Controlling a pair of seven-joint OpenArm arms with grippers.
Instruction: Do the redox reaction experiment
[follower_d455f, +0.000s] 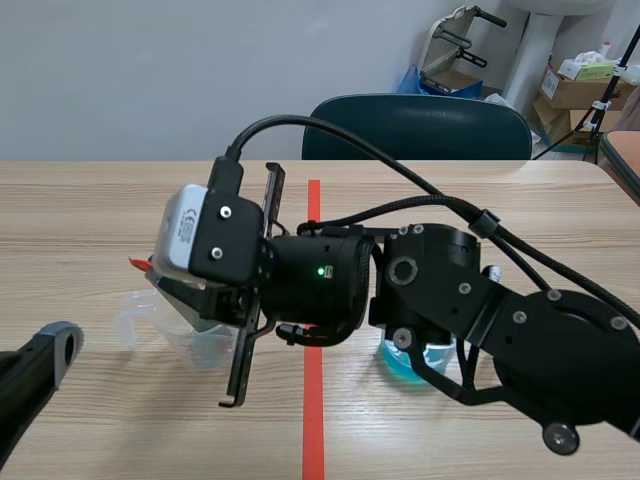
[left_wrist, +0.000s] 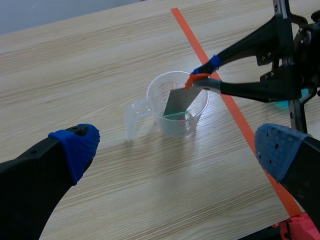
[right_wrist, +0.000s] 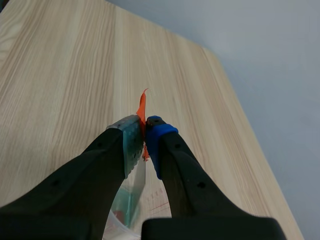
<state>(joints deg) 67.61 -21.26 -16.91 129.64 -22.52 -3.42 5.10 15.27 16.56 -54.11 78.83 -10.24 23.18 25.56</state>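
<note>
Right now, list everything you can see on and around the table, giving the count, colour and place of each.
table: one, light wood, under everything.
measuring cup: one, clear plastic, left of the tape line, ahead of the left gripper.
metal strip: one, grey with an orange tab, tilted inside the cup.
container: one, holding blue liquid, under the right arm, right of the tape line.
tape line: one, orange-red, along the table's middle.
chair: one, dark green, beyond the far edge.
cardboard boxes: at least two, brown, far right background.
left gripper: one, black with blue pads, open, near the cup.
right gripper: one, black, shut on the strip's tab above the cup.
</note>
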